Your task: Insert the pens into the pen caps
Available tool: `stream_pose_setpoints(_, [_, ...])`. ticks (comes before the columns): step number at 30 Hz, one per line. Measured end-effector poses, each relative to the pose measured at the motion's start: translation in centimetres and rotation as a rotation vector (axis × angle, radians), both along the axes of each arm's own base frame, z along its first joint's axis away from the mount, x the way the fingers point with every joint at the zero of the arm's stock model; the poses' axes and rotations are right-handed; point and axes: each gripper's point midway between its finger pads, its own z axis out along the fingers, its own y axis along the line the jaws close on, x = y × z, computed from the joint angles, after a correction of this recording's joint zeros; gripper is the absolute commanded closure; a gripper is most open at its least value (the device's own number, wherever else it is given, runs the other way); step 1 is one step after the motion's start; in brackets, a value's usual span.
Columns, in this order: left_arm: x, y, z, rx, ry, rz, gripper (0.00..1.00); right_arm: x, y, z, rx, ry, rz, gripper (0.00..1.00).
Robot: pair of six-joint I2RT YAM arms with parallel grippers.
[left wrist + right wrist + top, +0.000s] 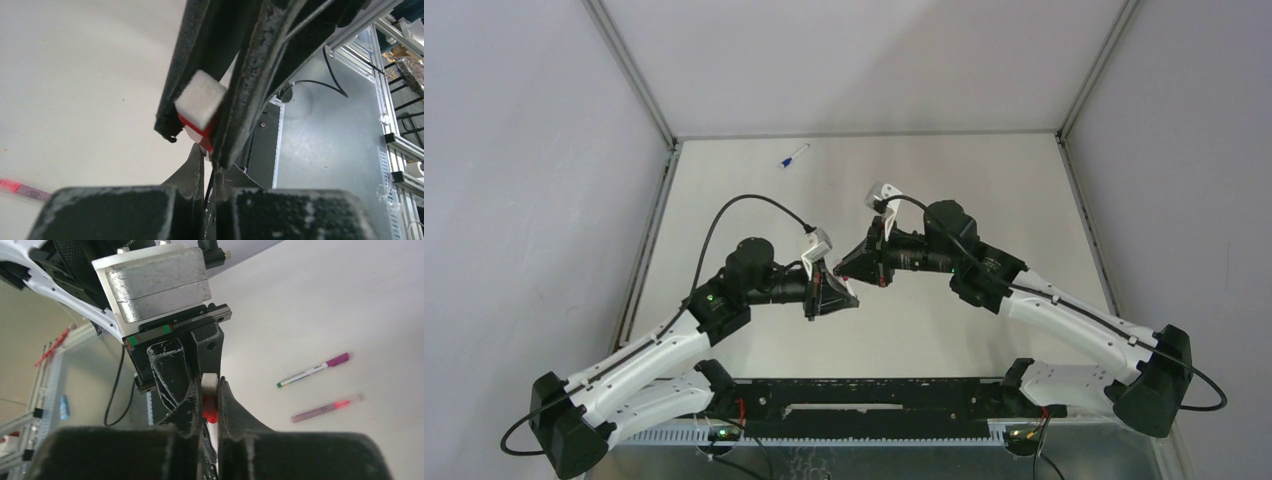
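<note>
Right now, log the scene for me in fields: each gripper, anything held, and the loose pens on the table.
Left gripper: shut, contents unclear
Right gripper: closed on a red-and-white pen part
Arms: tips facing each other over the table
Loose pens: blue-capped pen far back; purple-capped pen and pink pen lying side by side, apart

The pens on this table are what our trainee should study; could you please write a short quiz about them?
1. True or false: in the right wrist view, a purple-capped pen and a pinkish pen lie on the table, apart from each other.
2. Which colour shows on the small piece held in the right end effector? A blue, B red, C green.
3. In the top view, what colour is the cap of the lone far pen?
Key: 1 true; 2 B; 3 blue.
</note>
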Motion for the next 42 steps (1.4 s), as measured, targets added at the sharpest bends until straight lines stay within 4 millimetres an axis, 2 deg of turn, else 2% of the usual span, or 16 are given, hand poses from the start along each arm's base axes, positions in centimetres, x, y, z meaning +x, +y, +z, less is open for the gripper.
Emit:
stream_pose_setpoints(6, [-0.1, 0.2, -0.3, 0.014, 0.01, 0.011, 1.0, 0.5, 0.1, -0.5, -0.028, -0.01, -0.005, 1.0])
stream_pose_setpoints(10, [0.4, 0.7, 0.0, 0.016, -0.009, 0.06, 0.9, 1.0, 0.1, -0.2, -0.019, -0.018, -0.03, 1.0])
stream_pose_setpoints(15, [1.2, 1.1, 1.4, -0.018, -0.057, 0.116, 0.75, 2.1, -0.8, 1.4, 0.042, -0.024, -0.096, 1.0])
stream_pose_setpoints(21, [1.9, 1.1, 2.8, -0.063, -0.098, 0.151, 0.69, 2.3, -1.7, 3.0, 0.108, -0.021, -0.137, 1.0])
stream_pose_setpoints(28, [2.0, 0.9, 2.8, -0.078, -0.098, 0.154, 0.57, 2.3, -1.5, 3.2, 0.14, 0.001, -0.14, 1.0])
stream_pose_setpoints(29, [2.0, 0.9, 2.8, -0.081, -0.096, 0.154, 0.6, 2.3, -1.5, 3.2, 0.144, 0.004, -0.14, 1.0])
stream_pose_setpoints(33, [2.0, 0.7, 2.7, -0.092, -0.09, 0.15, 0.96, 2.3, -1.5, 3.4, 0.155, 0.005, -0.14, 1.0])
stream_pose_setpoints(34, [1.9, 0.6, 2.8, -0.096, -0.09, 0.145, 0.99, 2.4, -1.5, 3.4, 0.156, 0.003, -0.145, 1.0])
stream_pose_setpoints(42, [1.8, 0.9, 2.8, -0.108, -0.098, 0.155, 1.0, 2.5, -1.5, 3.1, 0.166, 0.002, -0.149, 1.0])
